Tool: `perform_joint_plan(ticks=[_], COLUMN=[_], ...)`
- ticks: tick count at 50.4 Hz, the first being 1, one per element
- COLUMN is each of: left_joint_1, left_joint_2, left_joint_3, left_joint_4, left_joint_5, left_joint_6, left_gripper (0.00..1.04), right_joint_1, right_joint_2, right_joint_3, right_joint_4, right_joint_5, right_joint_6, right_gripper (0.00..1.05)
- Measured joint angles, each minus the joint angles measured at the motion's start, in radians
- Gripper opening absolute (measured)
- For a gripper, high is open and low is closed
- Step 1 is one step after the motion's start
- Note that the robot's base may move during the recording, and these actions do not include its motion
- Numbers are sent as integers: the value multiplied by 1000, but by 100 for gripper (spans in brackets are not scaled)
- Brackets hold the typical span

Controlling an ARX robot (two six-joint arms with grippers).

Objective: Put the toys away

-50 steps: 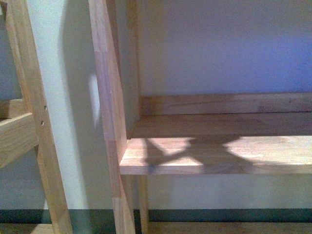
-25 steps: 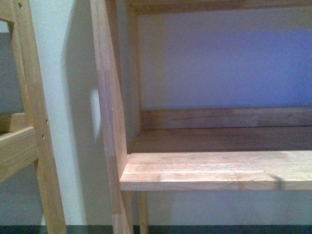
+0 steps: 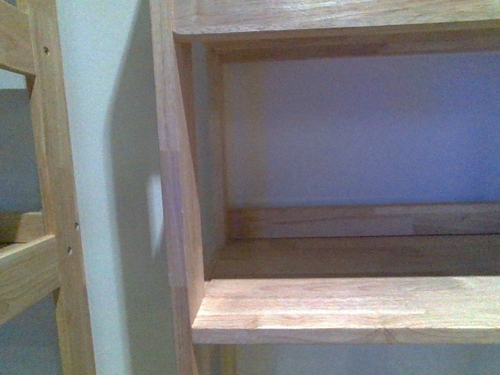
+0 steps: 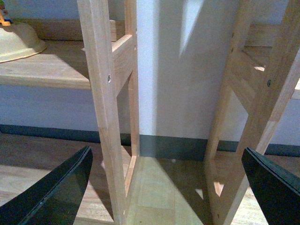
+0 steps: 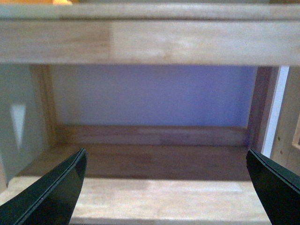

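Note:
No toys show clearly in any view. A thin orange-yellow sliver (image 5: 61, 1) peeks over the upper shelf board in the right wrist view, and I cannot tell what it is. My right gripper (image 5: 166, 154) is open in front of a bare wooden shelf (image 5: 154, 199), nothing between its fingers. My left gripper (image 4: 166, 157) is open too, low between two wooden shelf frames, over the wood floor (image 4: 159, 192). Neither arm appears in the front view.
The front view faces a wooden shelf unit with a lower board (image 3: 344, 308), an upper board (image 3: 328, 16) and a left upright (image 3: 176, 195). A second frame (image 3: 47, 195) stands further left. A pale cream rounded object (image 4: 18, 42) rests on a shelf above a bare lower one.
The front view has risen: the shelf board sits lower in the picture and an upper board has come into sight. The shadows on the shelf are gone.

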Motion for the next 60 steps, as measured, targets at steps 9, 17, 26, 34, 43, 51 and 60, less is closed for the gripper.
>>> perform_joint_plan(ticks=[9,17,26,34,43,51,60], left_joint_1=[0,0,0,0,0,0,0], left_joint_2=[0,0,0,0,0,0,0], left_joint_3=[0,0,0,0,0,0,0], left_joint_4=[0,0,0,0,0,0,0], left_joint_5=[0,0,1,0,0,0,0], left_joint_6=[0,0,0,0,0,0,0], left_gripper=[99,99,99,99,99,99,99], right_joint_1=[-68,-143,-307,-309,-310,-310,-310], right_joint_2=[-42,-106,-177,-215,-251,-271,-284], right_joint_3=[-25,-121,-229,-289,-339,-363,-378], right_joint_4=[-261,-263,-230,-208,-195,-188,-186], right_joint_5=[-164,-240,-396,-399,-399,-399,-399], right_joint_6=[65,87,94,94,94,94,94], right_gripper=[86,58,20,18,18,18,18])
